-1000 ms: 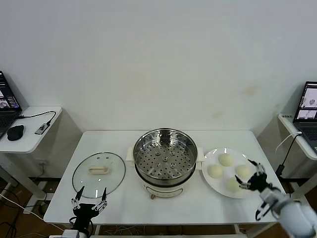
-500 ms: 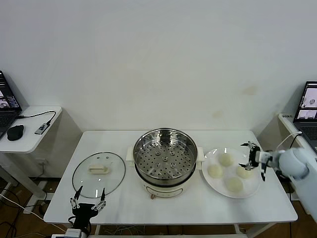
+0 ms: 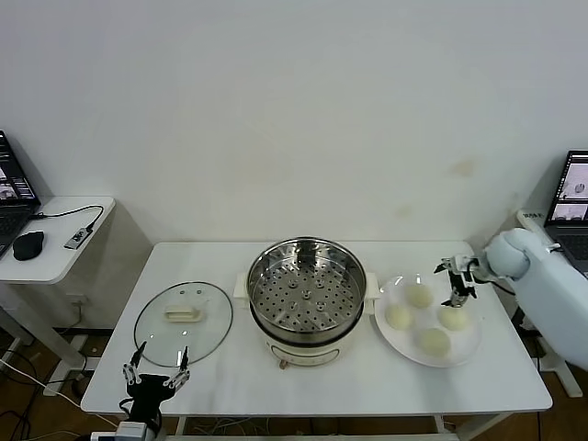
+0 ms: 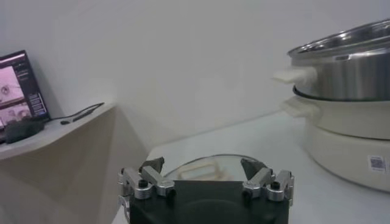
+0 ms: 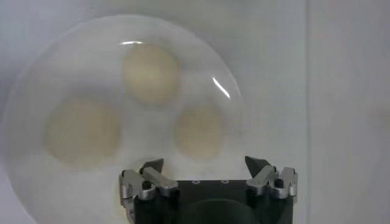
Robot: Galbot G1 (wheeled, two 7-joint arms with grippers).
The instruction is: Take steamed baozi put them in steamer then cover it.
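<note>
Above the white plate (image 3: 466,351), the right hand (image 3: 457,280) is held wide open and empty; a descent onto one steamed baozi (image 3: 452,318) is required before the steamer (image 3: 306,276) is loaded.

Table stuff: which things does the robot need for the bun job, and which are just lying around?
Needed: four baozi on white plate, steamer, glass lid, open right gripper above the plate.
Lying around: mouse, laptops on side desks.

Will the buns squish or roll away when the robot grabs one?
Probably squishy: the steamed baozi look smooth and puffy. They might roll a little, being round, though the plate rim should catch them. The open right gripper hovers above.
</note>
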